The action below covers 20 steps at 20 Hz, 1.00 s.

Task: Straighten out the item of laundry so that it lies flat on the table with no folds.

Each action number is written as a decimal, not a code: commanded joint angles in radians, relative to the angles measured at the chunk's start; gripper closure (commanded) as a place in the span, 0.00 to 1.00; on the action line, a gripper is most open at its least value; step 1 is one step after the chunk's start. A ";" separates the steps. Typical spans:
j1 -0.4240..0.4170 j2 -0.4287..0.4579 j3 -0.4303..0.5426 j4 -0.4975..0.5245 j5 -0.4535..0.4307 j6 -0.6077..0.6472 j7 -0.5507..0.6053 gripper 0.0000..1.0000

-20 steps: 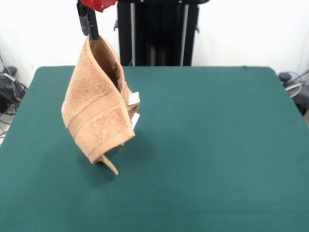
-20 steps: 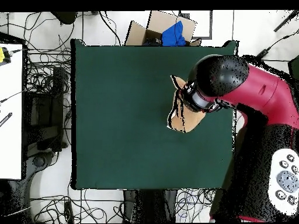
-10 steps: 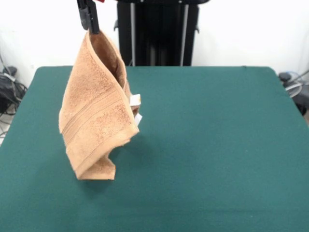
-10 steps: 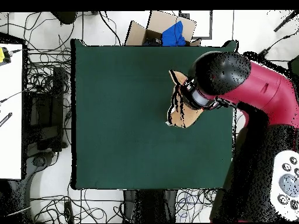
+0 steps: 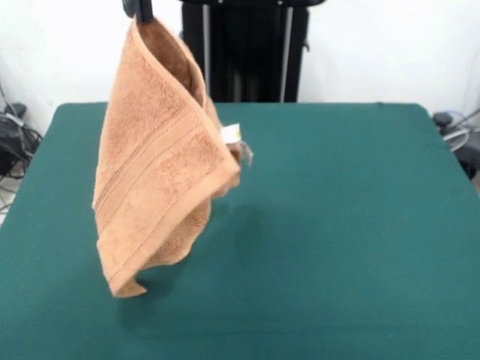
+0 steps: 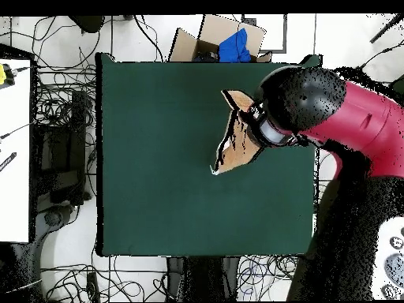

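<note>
table (image 5: 352, 225): green felt top, fills most of the front view; in the overhead view (image 6: 158, 158) a dark green rectangle with cables on the floor all round it.
arm (image 6: 331, 110): red and black, seen from above reaching in over the table's right part in that view; its round black-and-red head covers the upper end of the towel.
towel (image 5: 154, 165): peach-orange terry, hanging from one top corner, held up off the table. It hangs doubled, folded lengthwise into a loose trough with the open side facing right in the front view. Woven border bands run diagonally across the front face. Lowest corner points down at front-left; whether it touches the felt cannot be told. From above (image 6: 233, 142) only a narrow tan wedge shows beside the arm's head.
gripper (image 5: 138, 9): only dark tips show at the top edge of the front view, closed tight on the towel's top corner.
tag (image 5: 231, 133): small, white, sticking out at the towel's right edge, about mid-height.
</note>
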State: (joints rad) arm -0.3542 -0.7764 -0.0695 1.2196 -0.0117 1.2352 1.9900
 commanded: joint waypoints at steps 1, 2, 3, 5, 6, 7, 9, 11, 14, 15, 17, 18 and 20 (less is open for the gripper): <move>0.036 -0.086 0.055 0.131 -0.032 0.065 -0.085 1.00; 0.037 -0.093 0.053 0.133 -0.032 0.078 -0.081 1.00; 0.040 -0.098 0.051 0.133 -0.034 0.091 -0.077 1.00; 0.042 -0.107 0.050 0.130 -0.037 0.118 -0.076 1.00; 0.043 -0.111 0.050 0.128 -0.038 0.130 -0.075 1.00; 0.043 -0.113 0.050 0.125 -0.038 0.140 -0.074 1.00; 0.040 -0.109 0.056 0.106 -0.039 0.171 -0.071 1.00; 0.042 -0.105 0.059 0.090 -0.040 0.196 -0.064 1.00; 0.049 -0.098 0.063 0.063 -0.041 0.233 -0.041 1.00; 0.055 -0.101 0.061 0.063 -0.043 0.238 -0.031 1.00; 0.068 -0.096 0.060 0.048 -0.044 0.257 -0.001 1.00; 0.076 -0.094 0.059 0.043 -0.044 0.263 0.013 1.00; 0.091 -0.089 0.055 0.032 -0.047 0.272 0.039 1.00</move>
State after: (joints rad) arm -0.3143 -0.8739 -0.0698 1.2220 -0.0234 1.4170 1.9900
